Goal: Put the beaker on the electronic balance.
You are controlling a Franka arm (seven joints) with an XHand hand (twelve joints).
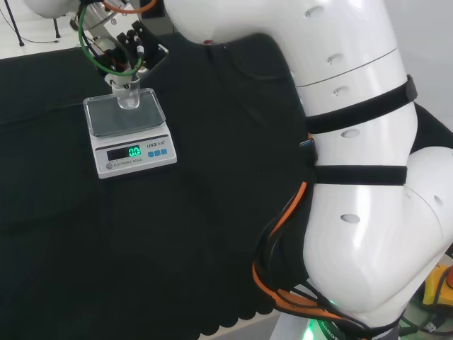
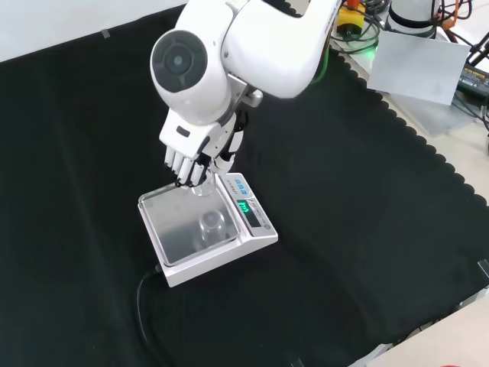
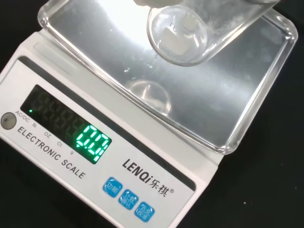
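Black cloth bears one balance; hand holds one beaker.

In the front view the white arm is reached in from the top, its big round link with the grey cap standing before the wrist. Below it the hand is pointed downward, its fingers held close together and bent inward. In the head view the arm's large links are seen at the right, and the hand is seen at the upper left.
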